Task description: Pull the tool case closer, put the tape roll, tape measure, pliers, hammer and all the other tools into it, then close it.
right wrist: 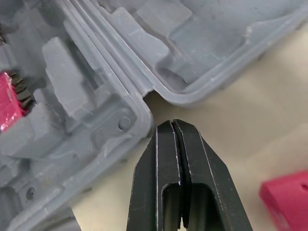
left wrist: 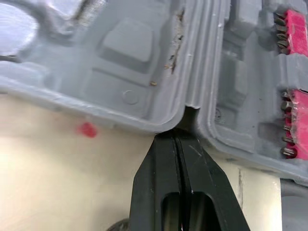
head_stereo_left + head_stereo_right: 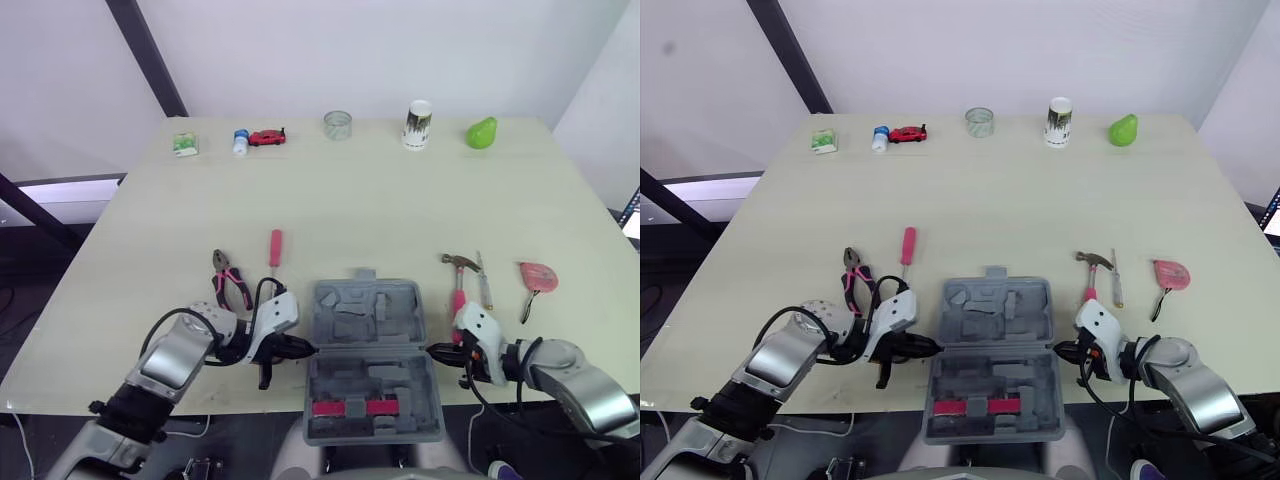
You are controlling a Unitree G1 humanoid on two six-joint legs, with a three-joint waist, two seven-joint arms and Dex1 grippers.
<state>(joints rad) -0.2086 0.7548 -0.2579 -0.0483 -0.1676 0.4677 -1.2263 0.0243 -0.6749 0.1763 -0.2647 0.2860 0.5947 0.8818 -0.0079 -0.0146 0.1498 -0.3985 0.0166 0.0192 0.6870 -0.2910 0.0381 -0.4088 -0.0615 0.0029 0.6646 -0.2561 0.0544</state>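
Worktop pale, open tool case at near edge; left gripper and right gripper clenched empty, tips flanking its hinge line, likely having dragged it closer

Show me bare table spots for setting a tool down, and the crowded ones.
Bare: the band between the tape roll and cup at the back and the screwdriver and hammer; also left of the pliers. Crowded: both flanks of the tool case, beside left gripper and right gripper.
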